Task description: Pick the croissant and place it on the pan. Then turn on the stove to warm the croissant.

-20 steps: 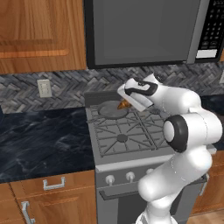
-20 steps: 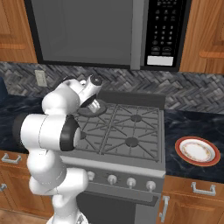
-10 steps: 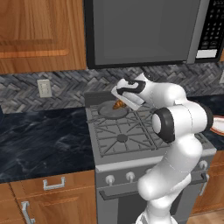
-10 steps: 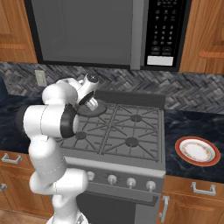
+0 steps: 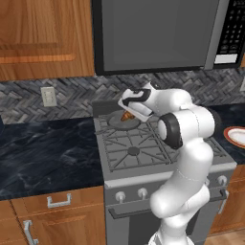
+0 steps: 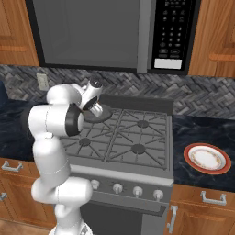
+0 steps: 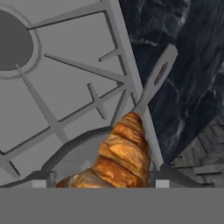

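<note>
Grey steel gas stove with grey grates, set between dark marbled counters. Small round grey pan on rear left burner, thin handle reaching over stove edge. Two-finger gripper low over pan, pinching small orange-brown croissant. Croissant just above pan; contact unclear.

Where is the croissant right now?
The croissant is held in the gripper just above the pan on the stove's rear-left burner.
</note>
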